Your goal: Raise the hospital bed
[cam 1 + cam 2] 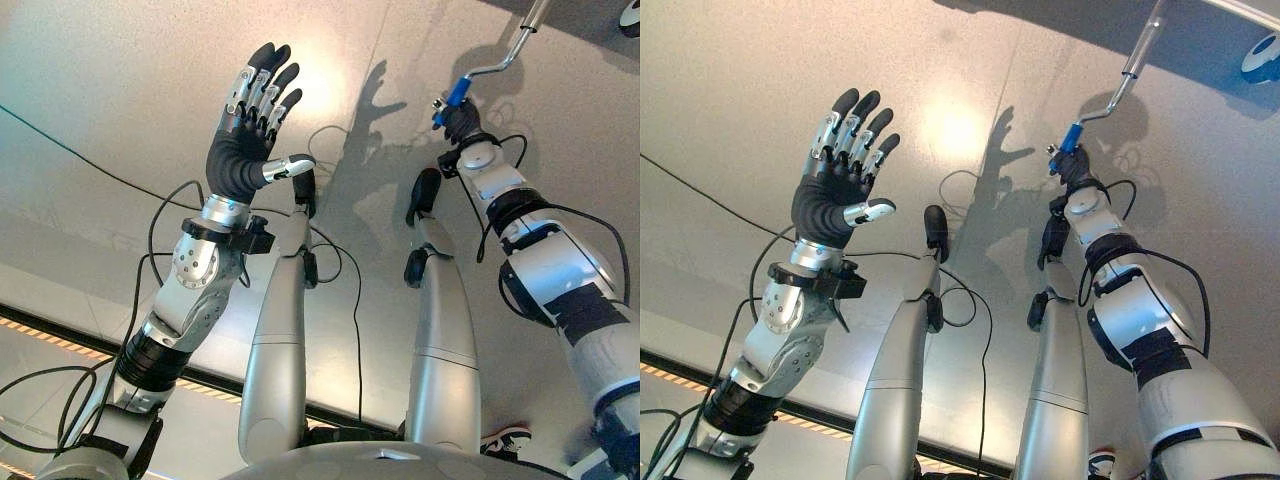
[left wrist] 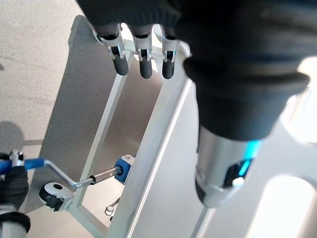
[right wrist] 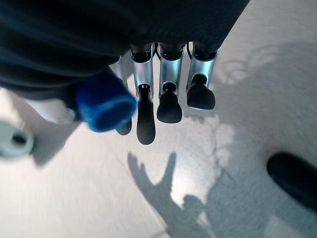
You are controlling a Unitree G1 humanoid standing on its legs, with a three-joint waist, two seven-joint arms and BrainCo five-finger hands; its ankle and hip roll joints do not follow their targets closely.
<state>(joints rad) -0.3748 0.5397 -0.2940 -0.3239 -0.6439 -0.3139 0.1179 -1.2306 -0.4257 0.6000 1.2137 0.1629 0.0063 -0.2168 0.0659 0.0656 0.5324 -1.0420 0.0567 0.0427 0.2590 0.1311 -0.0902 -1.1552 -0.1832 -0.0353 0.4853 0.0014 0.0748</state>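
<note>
The bed's silver crank rod (image 1: 512,48) bends down to a blue crank handle (image 1: 453,96), also seen as a blue handle end (image 3: 104,104) in the right wrist view. My right hand (image 1: 462,122) is curled round that handle at the far right. My left hand (image 1: 243,150) is raised at the left with its fingers (image 2: 143,62) straight and spread, holding nothing. Past those fingers, the left wrist view has the bed frame (image 2: 163,124), the crank (image 2: 79,181) entering a blue fitting (image 2: 124,166), and my right hand (image 2: 12,186) on the handle.
A bed caster wheel (image 1: 1260,55) sits at the far right, and another caster (image 2: 52,191) stands under the frame by the crank. A sneaker (image 1: 505,437) shows on the floor at lower right. An orange striped line (image 1: 40,335) crosses the floor at lower left.
</note>
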